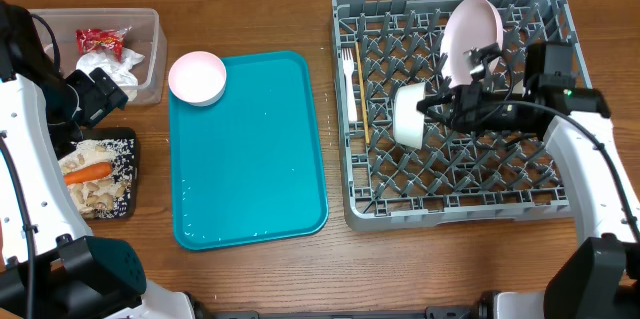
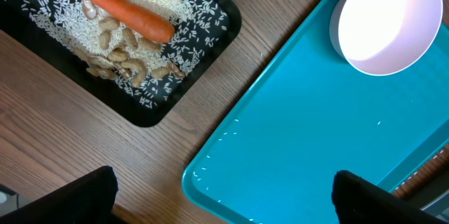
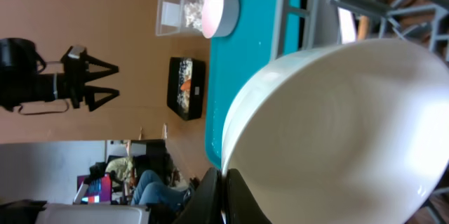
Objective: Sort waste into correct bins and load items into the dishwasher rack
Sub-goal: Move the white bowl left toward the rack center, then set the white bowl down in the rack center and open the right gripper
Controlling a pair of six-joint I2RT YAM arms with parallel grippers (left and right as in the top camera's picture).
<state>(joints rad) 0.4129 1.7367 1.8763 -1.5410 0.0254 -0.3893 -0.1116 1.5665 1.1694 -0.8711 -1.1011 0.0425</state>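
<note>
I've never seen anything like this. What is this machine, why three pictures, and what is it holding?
These are two robot arms at a table. One picture looks down from above; the other two come from a camera on each wrist. The right tool is shut on the rim of a white bowl at the grey rack, which holds a plate, a fork and a wooden stick. The left tool hangs open and empty. Also on the table: a teal tray with a pink bowl at its corner, a clear tub holding a napkin and red wrapper, and a black tray of rice with a carrot.
</note>
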